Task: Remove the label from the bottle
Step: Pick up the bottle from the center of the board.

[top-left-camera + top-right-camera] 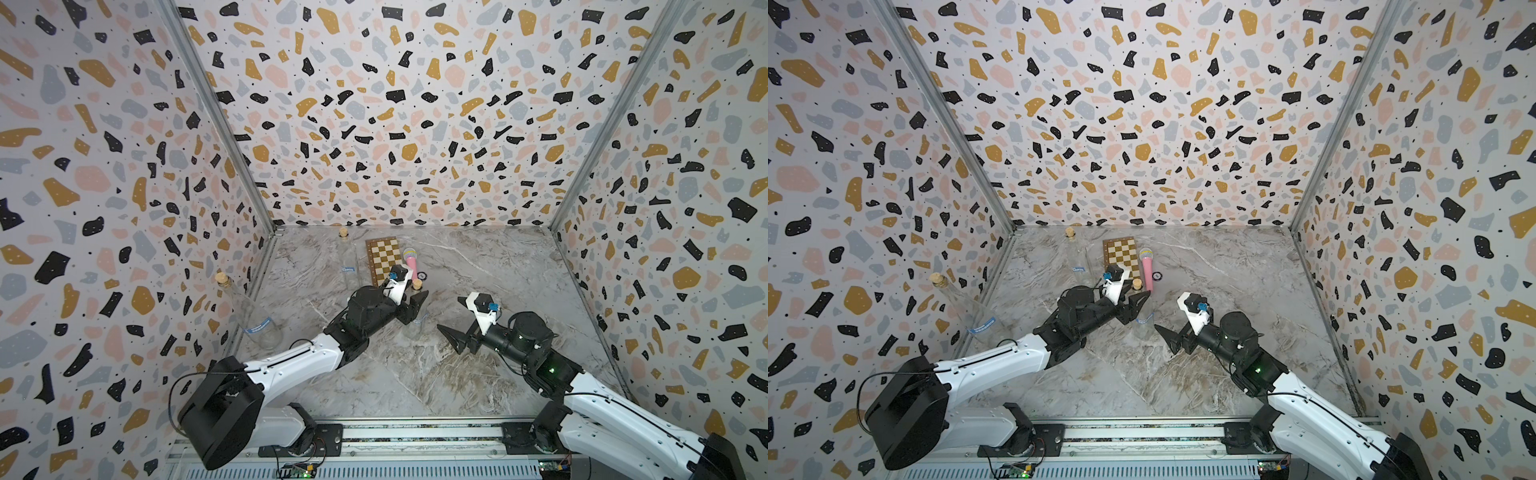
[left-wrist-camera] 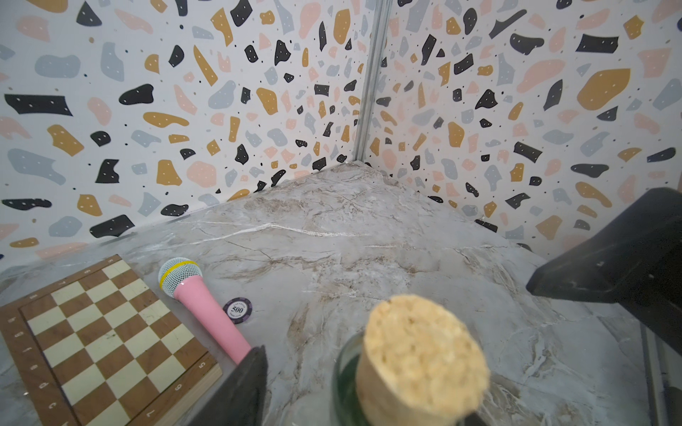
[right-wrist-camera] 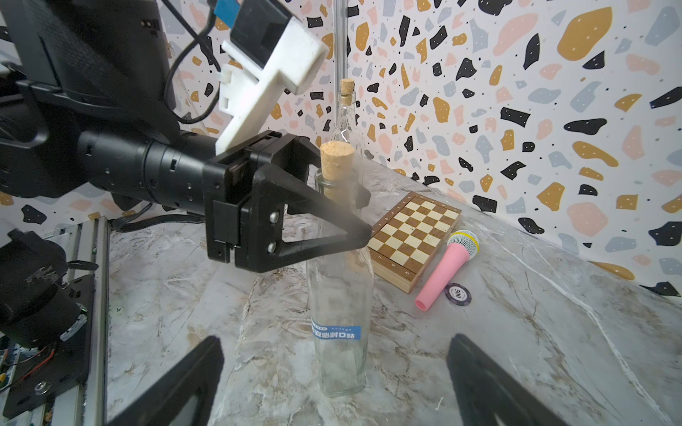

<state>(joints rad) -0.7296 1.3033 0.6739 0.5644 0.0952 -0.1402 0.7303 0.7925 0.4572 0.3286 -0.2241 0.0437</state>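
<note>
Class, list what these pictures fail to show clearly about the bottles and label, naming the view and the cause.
- Middle bottle: in both top views, body mostly hidden under the left gripper.
- Its label: right wrist view, wording wraps out of sight; too small in top views.
- Cork: left wrist view, blurred by closeness; bottle beneath cut by the bottom edge.
- Far bottle: top views, clear glass barely shows against the table.

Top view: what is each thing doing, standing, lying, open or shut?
Clear glass bottle in the middle: upright, corked, blue-and-white label on.
Clear glass bottle by the side wall: upright, corked, labelled.
Clear glass bottle at the back: upright, corked.
Wooden chessboard: folded shut, flat.
Pink microphone: lying down.
Left end effector: open, around middle bottle's neck.
Right end effector: open, empty.
</note>
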